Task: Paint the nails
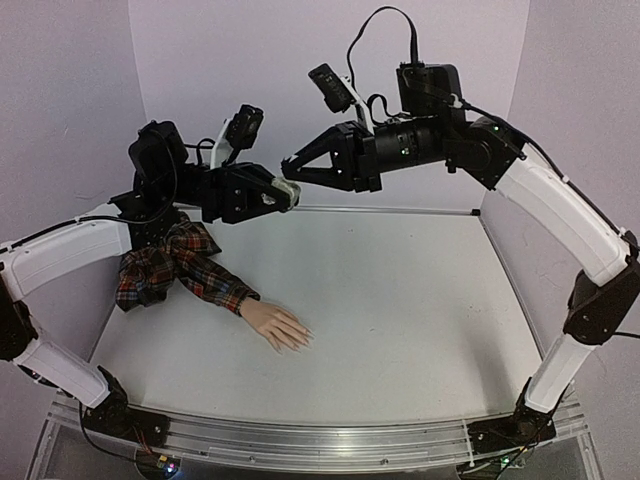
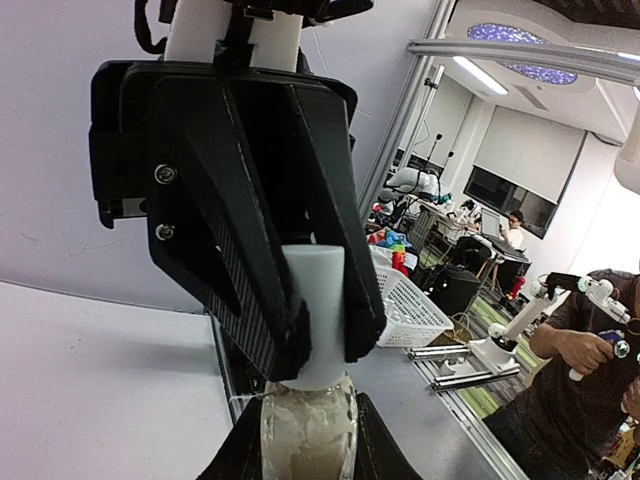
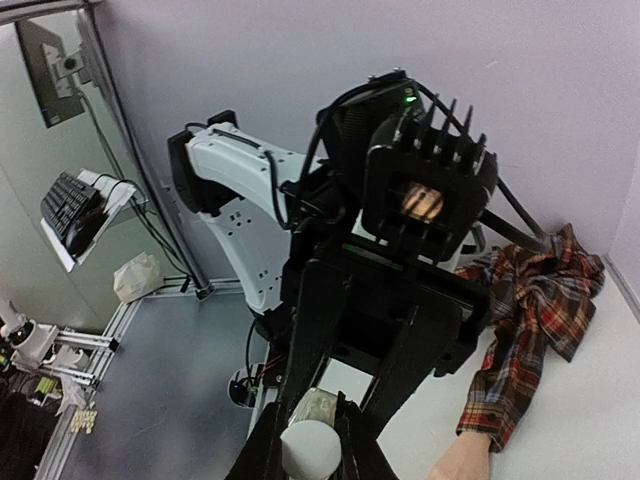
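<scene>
The pale peach mannequin hand [image 1: 278, 325] lies palm down on the white table, its red plaid sleeve [image 1: 180, 265] trailing to the left. Its nails [image 1: 300, 338] are too small to make out. Both grippers meet high above the table's back left. My left gripper [image 1: 288, 195] is shut on a small glass bottle [image 2: 305, 435] of whitish liquid. My right gripper [image 1: 292, 165] is shut on the bottle's white cap [image 2: 320, 310], which sits on the bottle's neck. In the right wrist view the cap [image 3: 310, 455] shows between my fingers, with the hand [image 3: 462, 462] and sleeve [image 3: 530, 330] to the right.
The table [image 1: 420, 300] is walled by pale panels at the back and sides. An aluminium rail [image 1: 320, 440] runs along the near edge between the arm bases. A white basket [image 2: 410, 305] stands outside the cell.
</scene>
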Robot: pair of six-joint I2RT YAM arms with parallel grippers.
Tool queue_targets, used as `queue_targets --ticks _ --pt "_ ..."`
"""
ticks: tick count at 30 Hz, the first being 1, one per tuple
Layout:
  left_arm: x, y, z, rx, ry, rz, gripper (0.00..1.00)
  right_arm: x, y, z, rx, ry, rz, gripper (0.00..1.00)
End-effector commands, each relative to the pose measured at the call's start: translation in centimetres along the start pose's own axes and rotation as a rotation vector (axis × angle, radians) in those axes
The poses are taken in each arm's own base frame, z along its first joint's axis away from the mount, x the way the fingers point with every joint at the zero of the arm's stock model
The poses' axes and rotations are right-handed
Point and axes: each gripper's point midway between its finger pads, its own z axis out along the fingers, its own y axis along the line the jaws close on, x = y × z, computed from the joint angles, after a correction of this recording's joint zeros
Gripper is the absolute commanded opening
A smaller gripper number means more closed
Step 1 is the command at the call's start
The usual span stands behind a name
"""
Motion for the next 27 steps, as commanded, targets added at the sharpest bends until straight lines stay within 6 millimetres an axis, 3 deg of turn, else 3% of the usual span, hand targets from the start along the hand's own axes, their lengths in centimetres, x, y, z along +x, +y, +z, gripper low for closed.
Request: queue_targets --ticks 1,6,10,13,17,20,24,27 --pt "-1.2 -1.3 -0.1 0.019 0.001 0.066 0.0 -0.9 2.7 0.6 -0.125 -0.017 -0.045 0.18" --pt "-1.6 1.7 -0.7 -0.203 -0.028 0.124 0.0 -1.2 -2.8 -1.3 0.275 -0.051 0.117 0.59" --pt "-2.0 3.9 -1.8 -0.374 -0.048 0.183 0.0 -0.5 -6.4 -3.2 0.52 -0.107 0.309 0.76" --pt "-2.4 5.2 -2.4 -0.459 -0.059 0.213 0.0 0.1 -7.8 -3.9 0.6 -0.148 0.436 0.78" --pt "-2.7 6.6 -3.0 -0.54 -0.081 0.237 0.0 0.3 -8.4 -3.2 0.625 -0.175 0.519 0.76" --pt "-2.9 7.3 -3.2 -0.57 -0.091 0.248 0.0 0.4 -8.8 -2.4 0.626 -0.175 0.536 0.69" --pt "-3.3 7.8 -3.4 -0.596 -0.108 0.263 0.0 0.7 -9.2 -2.2 0.646 -0.176 0.552 0.5" --pt "-3.2 8.2 -3.4 -0.598 -0.106 0.26 0.0 0.7 -9.4 -1.9 0.657 -0.176 0.548 0.47"
